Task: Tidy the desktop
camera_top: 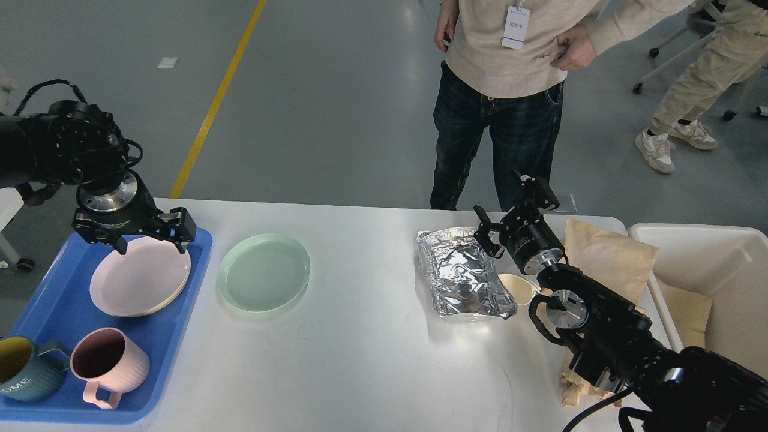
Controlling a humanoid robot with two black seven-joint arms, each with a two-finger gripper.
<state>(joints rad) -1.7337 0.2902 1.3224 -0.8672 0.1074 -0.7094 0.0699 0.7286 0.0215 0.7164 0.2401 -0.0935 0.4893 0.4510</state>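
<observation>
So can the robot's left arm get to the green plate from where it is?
Probably yes. The left gripper hangs open and empty above the pink plate in the blue tray. The green plate lies just beside the tray, with only bare desktop between.

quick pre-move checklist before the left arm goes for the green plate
1. Left gripper empty and open: ok, fingers spread over the blue tray.
2. Green plate unobstructed on the desktop: ok.
3. Room in the tray: not ok, the pink plate, pink mug and blue mug fill most of it.
4. Right gripper away from the plate: ok, it is above the foil packet.
5. Person clear of the table: ok.
</observation>
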